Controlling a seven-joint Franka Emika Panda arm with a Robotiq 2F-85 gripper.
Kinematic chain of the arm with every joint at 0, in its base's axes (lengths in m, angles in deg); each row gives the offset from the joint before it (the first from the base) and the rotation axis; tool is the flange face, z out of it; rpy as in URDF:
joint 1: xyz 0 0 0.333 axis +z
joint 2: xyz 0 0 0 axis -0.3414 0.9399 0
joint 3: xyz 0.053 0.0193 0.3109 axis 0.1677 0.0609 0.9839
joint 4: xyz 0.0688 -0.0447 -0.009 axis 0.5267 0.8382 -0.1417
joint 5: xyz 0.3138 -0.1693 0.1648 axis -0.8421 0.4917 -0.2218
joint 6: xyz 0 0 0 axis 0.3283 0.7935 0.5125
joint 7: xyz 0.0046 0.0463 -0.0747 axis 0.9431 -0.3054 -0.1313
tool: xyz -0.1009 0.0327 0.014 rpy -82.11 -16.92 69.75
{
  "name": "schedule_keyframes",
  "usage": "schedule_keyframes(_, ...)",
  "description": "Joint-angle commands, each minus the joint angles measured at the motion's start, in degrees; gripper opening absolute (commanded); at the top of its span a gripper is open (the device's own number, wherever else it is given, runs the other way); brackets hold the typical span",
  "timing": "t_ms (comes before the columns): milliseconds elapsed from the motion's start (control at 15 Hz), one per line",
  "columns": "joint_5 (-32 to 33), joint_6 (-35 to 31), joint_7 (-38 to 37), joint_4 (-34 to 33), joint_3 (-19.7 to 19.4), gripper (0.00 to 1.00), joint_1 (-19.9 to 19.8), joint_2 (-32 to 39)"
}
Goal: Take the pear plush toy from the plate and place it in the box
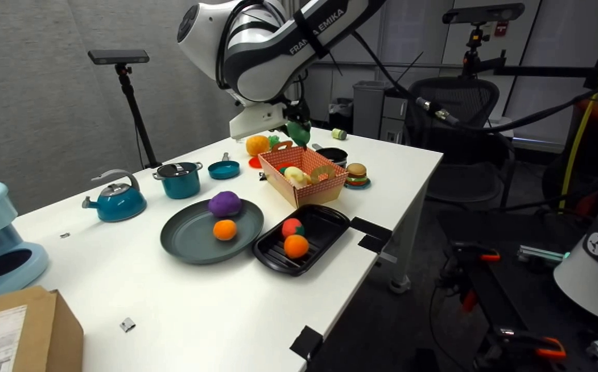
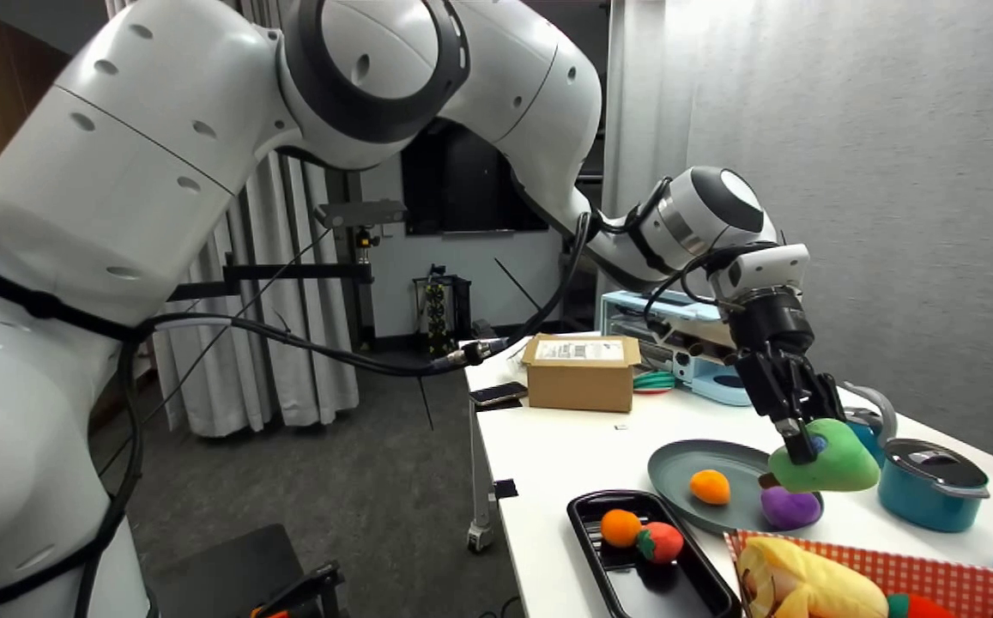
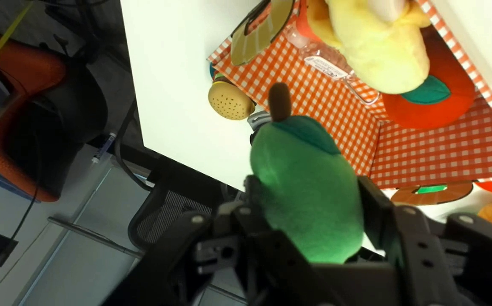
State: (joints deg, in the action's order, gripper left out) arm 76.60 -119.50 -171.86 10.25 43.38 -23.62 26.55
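Observation:
The green pear plush toy (image 3: pixel 309 170) is held in my gripper (image 3: pixel 308 189); the two fingers press its sides. It also shows in both exterior views (image 1: pixel 299 134) (image 2: pixel 835 463), raised above the table. The orange box (image 3: pixel 437 157), red-and-white checked inside, is open-topped and stands below the toy. It shows in both exterior views (image 1: pixel 324 192) (image 2: pixel 989 588), cut off by the frame edge in the latter. In the wrist view the pear covers part of the box's edge; I cannot tell whether it is directly over the opening. The dark grey plate (image 1: pixel 187 237) (image 2: pixel 676 459) stands apart.
A yellow plush (image 3: pixel 373 46) and a red toy with a green leaf (image 3: pixel 433 110) lie in the box. The plate bears a purple toy (image 1: pixel 225 204) and an orange ball (image 1: pixel 225 230). A black tray (image 1: pixel 330 222), toy burger (image 1: pixel 356 174) and teal pots (image 1: pixel 181 181) stand around.

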Motion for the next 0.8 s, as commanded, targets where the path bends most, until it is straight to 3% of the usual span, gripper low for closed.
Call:
schedule_keyframes(0,-2.74,1.11,3.59,-3.61,-0.83,0.9,0.17,2.2)
schedule_keyframes(133,-3.32,1.1,4.58,-3.91,-1.05,1.0,0.28,2.56)
schedule_keyframes(733,-5.38,-0.2,6.59,-1.21,-0.93,1.0,0.66,0.55)
